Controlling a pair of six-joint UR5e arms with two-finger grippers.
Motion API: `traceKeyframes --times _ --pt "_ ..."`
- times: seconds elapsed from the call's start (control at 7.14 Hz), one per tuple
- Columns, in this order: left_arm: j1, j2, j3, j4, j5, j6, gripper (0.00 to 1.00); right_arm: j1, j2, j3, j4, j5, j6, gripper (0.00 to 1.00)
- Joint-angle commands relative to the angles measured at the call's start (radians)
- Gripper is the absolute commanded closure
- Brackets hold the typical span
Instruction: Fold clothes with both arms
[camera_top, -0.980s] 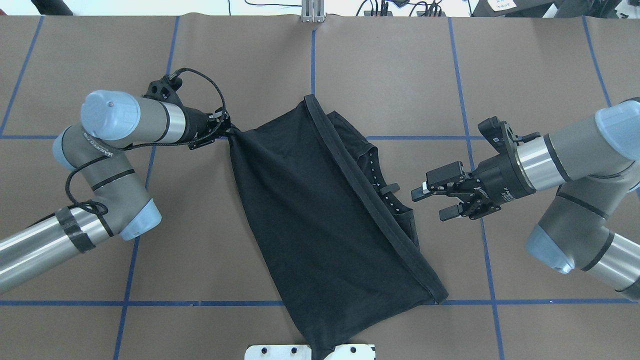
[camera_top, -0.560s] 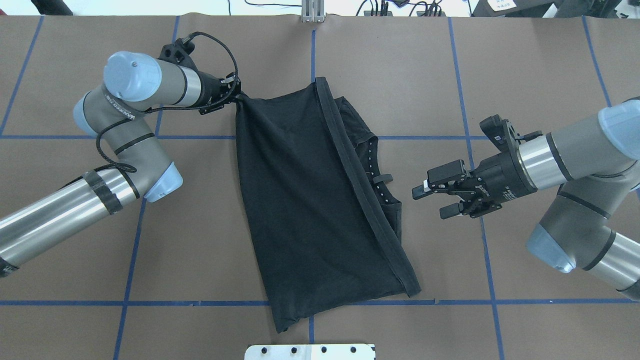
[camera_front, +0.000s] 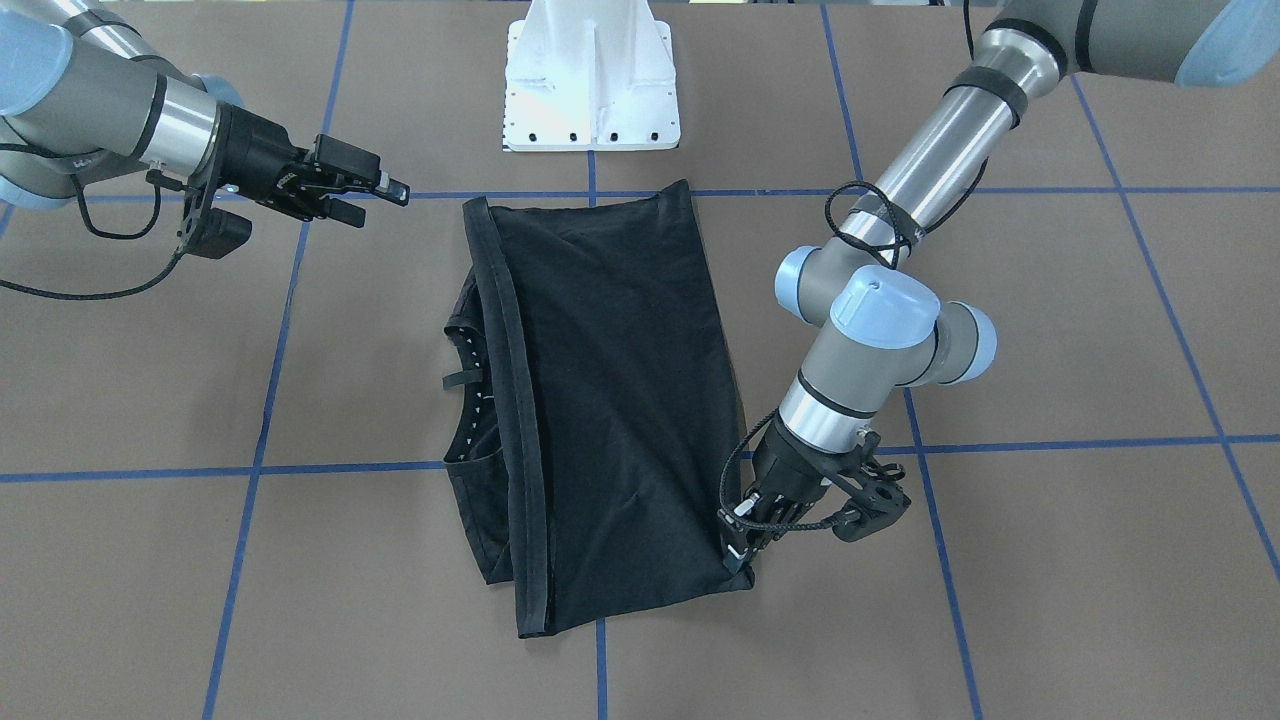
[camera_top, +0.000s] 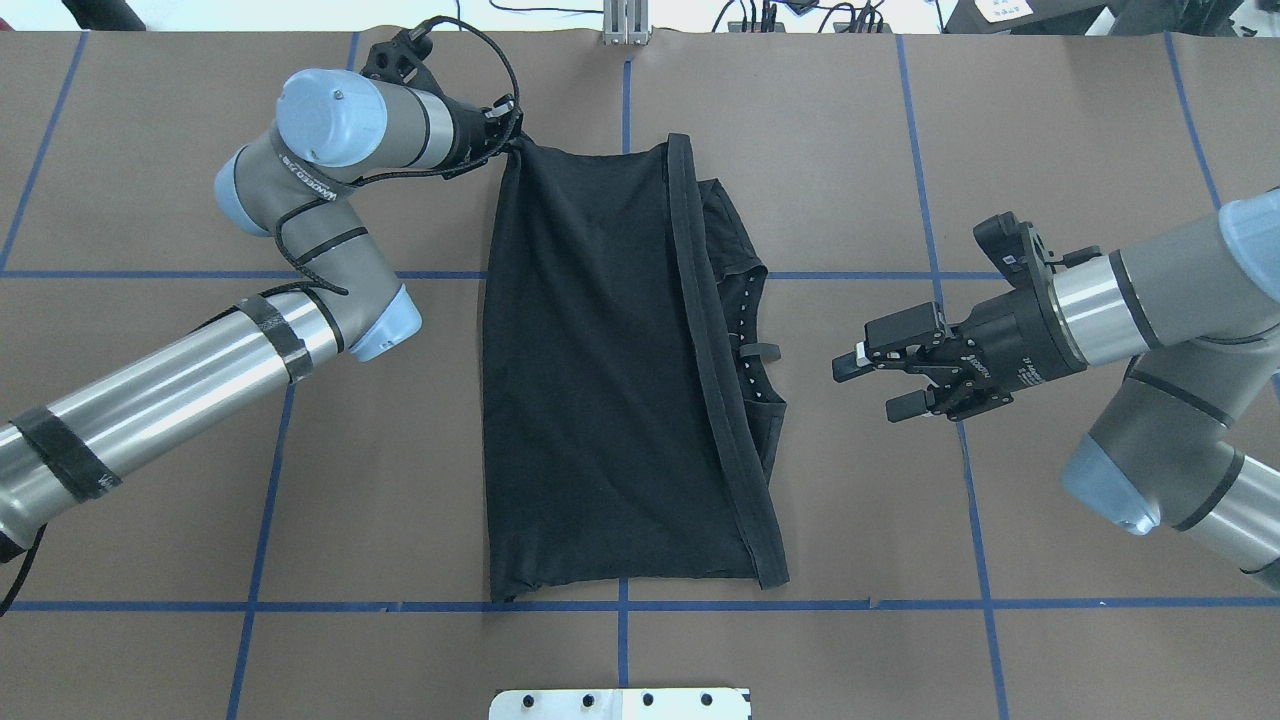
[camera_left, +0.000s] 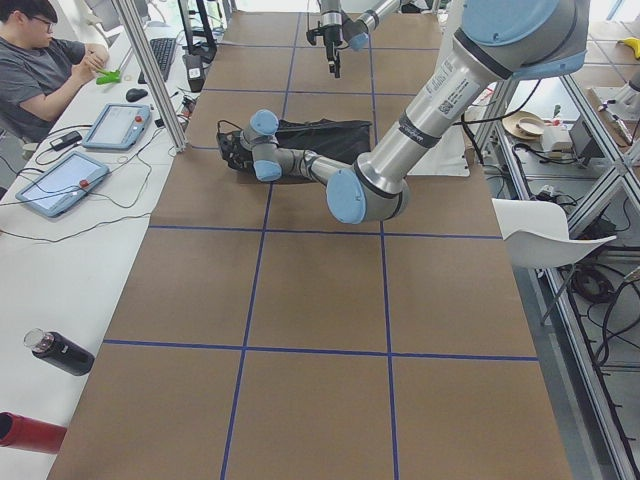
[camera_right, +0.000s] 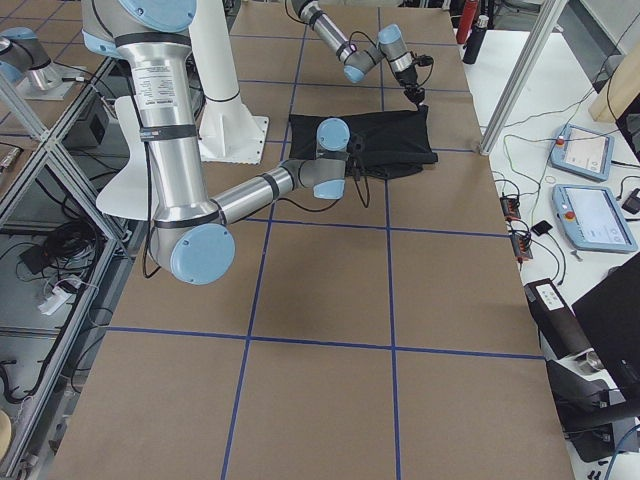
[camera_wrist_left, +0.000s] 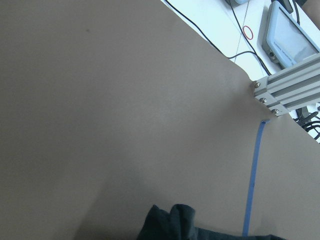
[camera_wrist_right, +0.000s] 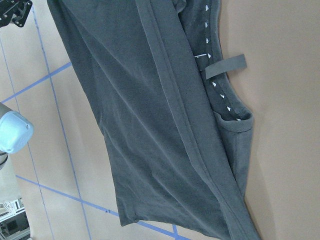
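**While the black two-finger left gripper (camera_top: 505, 140) pinches one corner, the black cotton T-shirt (camera_top: 600, 380) lies folded on the brown paper-covered tabletop (camera_top: 1050, 130)**

Where the cloth reaches its far corner on the robot's left, it is drawn up to a point and clamped between the closed fingers of the left gripper. The front-facing view shows the same pinch at that corner. The left wrist view shows only a bunched bit of dark cloth at its bottom edge, with no fingers in view.

The rest of the T-shirt lies flat mid-tabletop as a long rectangle running away from the robot. A thick stitched hem band (camera_top: 715, 380) runs its length on the robot's right side. Past the band, the collar (camera_top: 745, 340), with a row of small white marks, and a small black neck loop (camera_top: 765, 352) show. The near edge lies just beside a blue tape line (camera_top: 300, 606).

The black two-finger right gripper (camera_top: 870, 388) has its fingers spread and holds nothing. It sits on the collar side, near the T-shirt but apart from it, with its tips pointing toward the collar. The right wrist view takes in the band, collar and loop.
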Motion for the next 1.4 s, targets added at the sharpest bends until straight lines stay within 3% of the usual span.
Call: traceKeyframes --times 0.0,0.14,0.28,0.56,0.98,1.26 --pt "0.0 -0.027 0.078 -0.068 0.042 0.002 1.0 0.011 0.001 0.011 0.0 -0.001 0.0 0.0" --pt "0.0 -0.027 0.08 -0.071 0.042 0.002 1.0 0.008 0.007 0.011 0.0 -0.001 -0.002 0.0" --pt "0.0 -0.027 0.077 -0.071 0.044 0.053 0.01 0.011 0.01 0.015 -0.003 -0.017 -0.002 0.0" --pt "-0.033 -0.019 0.034 -0.07 0.03 0.099 0.0 -0.027 0.018 0.011 -0.027 -0.125 -0.02 0.0" --pt "-0.161 0.193 -0.226 -0.035 -0.227 0.22 0.0 -0.073 0.114 0.013 -0.326 -0.217 -0.358 0.0" --pt "-0.274 0.342 -0.352 -0.022 -0.43 0.365 0.0 -0.148 0.15 0.015 -0.475 -0.344 -0.498 0.0"
